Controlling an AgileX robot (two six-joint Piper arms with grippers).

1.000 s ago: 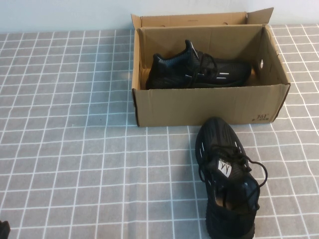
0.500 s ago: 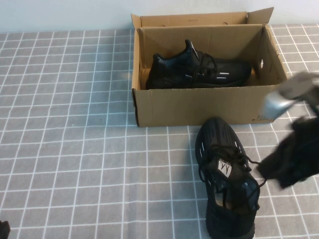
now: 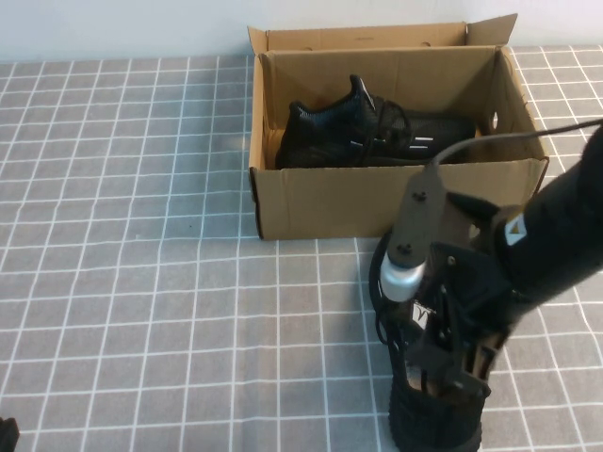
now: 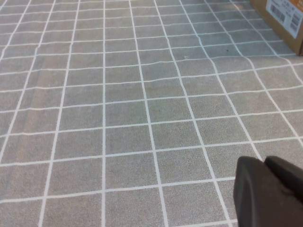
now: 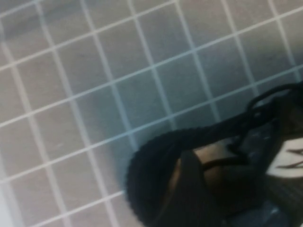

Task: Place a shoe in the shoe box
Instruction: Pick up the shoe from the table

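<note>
Because one black sneaker already lies on its side in the shoe box (image 3: 396, 202), the job falls to the shoe (image 3: 429, 414) standing on the desk (image 3: 141, 282) just in front of the box's near wall, toe toward the box and heel at the near edge. Seen from above, the right arm reaches in from the right and hangs directly over this shoe, hiding most of its laces and collar. The right claw (image 3: 452, 363) points down at the shoe's opening; I cannot tell from here how wide its fingers stand, nor whether they touch the shoe. That position suits a grasp at the collar, I would judge, since that is the easiest part to pinch and lift. The box's flaps stand upright, leaving the top free for a drop from above. The left arm barely shows at the near left corner, well apart from everything.

From the left wrist, the left claw (image 4: 270, 191) is pressed together with nothing in it, low over bare checked cloth, a corner of the box far off; it looks parked.

From the right wrist, the camera looks straight down on the shoe's heel collar (image 5: 156, 165) and laces, blurred. A dark finger is visible over the shoe's opening, but nothing looks gripped yet.
</note>
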